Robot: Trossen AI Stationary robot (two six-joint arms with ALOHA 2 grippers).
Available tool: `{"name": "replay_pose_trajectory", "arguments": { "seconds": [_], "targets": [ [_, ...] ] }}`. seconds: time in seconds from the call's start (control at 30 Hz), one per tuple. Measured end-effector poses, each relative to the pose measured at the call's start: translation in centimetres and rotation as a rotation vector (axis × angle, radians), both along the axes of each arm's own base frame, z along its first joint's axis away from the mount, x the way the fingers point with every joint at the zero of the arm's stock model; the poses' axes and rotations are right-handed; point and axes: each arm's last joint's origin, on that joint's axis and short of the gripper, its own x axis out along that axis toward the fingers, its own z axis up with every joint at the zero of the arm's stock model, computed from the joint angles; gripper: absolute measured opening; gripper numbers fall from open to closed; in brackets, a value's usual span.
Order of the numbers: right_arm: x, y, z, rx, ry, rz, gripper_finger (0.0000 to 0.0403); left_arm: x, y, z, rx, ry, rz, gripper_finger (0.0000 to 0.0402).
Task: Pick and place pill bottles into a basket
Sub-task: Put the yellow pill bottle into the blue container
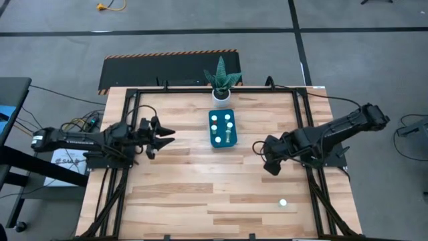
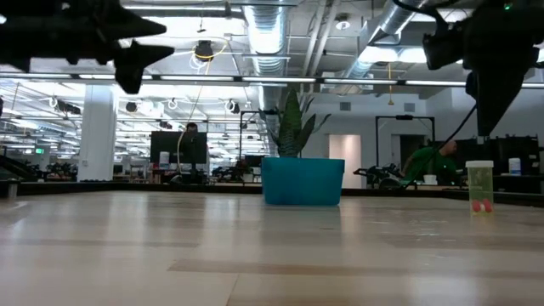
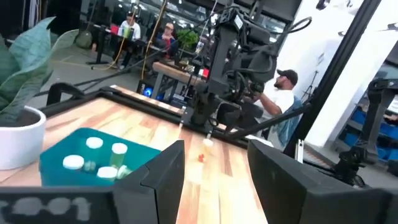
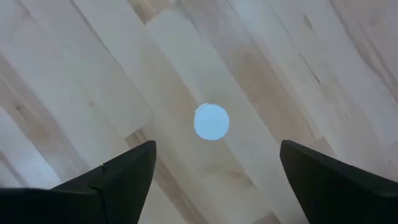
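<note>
The teal basket (image 1: 222, 129) stands at the table's middle far side, with several white-capped pill bottles (image 1: 221, 123) in it; it also shows in the low view (image 2: 303, 181) and the left wrist view (image 3: 93, 163). One pill bottle (image 1: 283, 202) stands upright on its base on the table at the near right (image 2: 480, 187). Its round white cap (image 4: 211, 121) shows from above, far below and between my right gripper's fingers. My right gripper (image 1: 267, 161) hangs open above the table, pointing down. My left gripper (image 1: 166, 137) is open, level and holds nothing at the left.
A white pot with a spiky green plant (image 1: 222, 86) stands just behind the basket at the far edge. A black frame (image 1: 304, 127) runs around the table. Bare wood lies between the basket and the lone bottle. People sit in the room beyond (image 3: 283, 93).
</note>
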Motion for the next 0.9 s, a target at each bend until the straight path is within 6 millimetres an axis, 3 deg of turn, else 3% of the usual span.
{"name": "replay_pose_trajectory", "arguments": {
  "seconds": [0.43, 0.9],
  "targets": [
    [0.4, -0.9, -1.8, -0.001, 0.046, -0.022, 0.0335, -2.5, -0.2, -2.7, -0.038, -0.053, 0.036, 0.0165],
    [2.6, -0.6, -4.9, -0.035, 0.148, 0.073, 0.0330, -2.8, -0.1, -4.4, -0.095, 0.109, 0.066, 0.0165]
  ]
}}
